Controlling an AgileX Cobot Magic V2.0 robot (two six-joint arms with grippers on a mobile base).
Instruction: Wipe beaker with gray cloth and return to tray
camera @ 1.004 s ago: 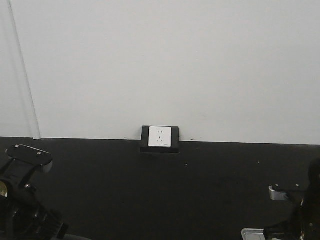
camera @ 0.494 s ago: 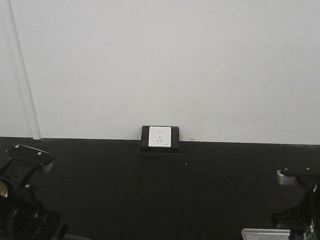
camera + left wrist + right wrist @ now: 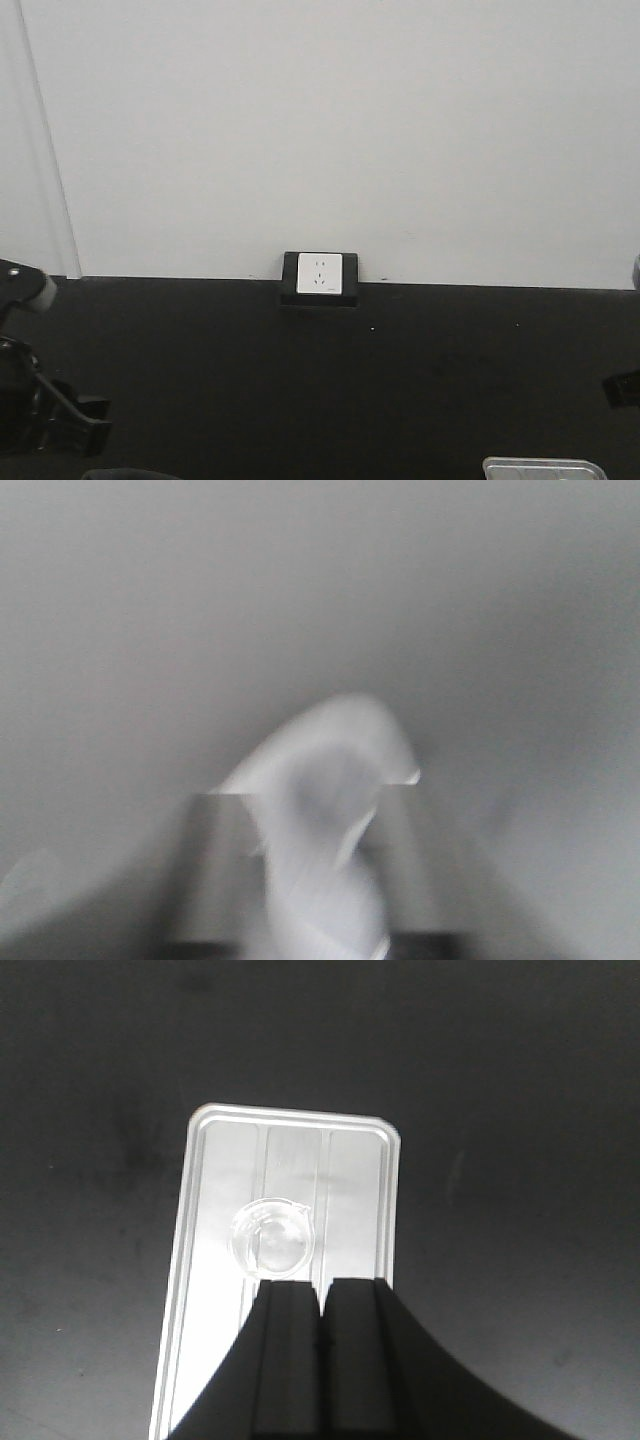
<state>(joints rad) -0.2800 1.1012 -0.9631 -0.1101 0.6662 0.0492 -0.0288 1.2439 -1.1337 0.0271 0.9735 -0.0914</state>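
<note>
In the right wrist view the beaker (image 3: 270, 1238) stands upright near the middle of the silver tray (image 3: 215, 1210). My right gripper (image 3: 320, 1285) hovers above the tray just on the near side of the beaker, shut and empty. The left wrist view is blurred by motion. My left gripper (image 3: 315, 800) is open and empty above a pale-looking fold of the gray cloth (image 3: 320, 890), in front of a plain grey background. In the front view only the tray's far rim (image 3: 540, 465) shows at the bottom right.
The table top (image 3: 320, 390) is black and ends at a white wall with a socket box (image 3: 320, 278). Part of my left arm (image 3: 40, 410) is at the lower left of the front view. A bit of my right arm (image 3: 622, 388) is at the right edge.
My left arm has swung left and up in the front view. My right arm has moved off to the right, uncovering more of the tray's rim.
</note>
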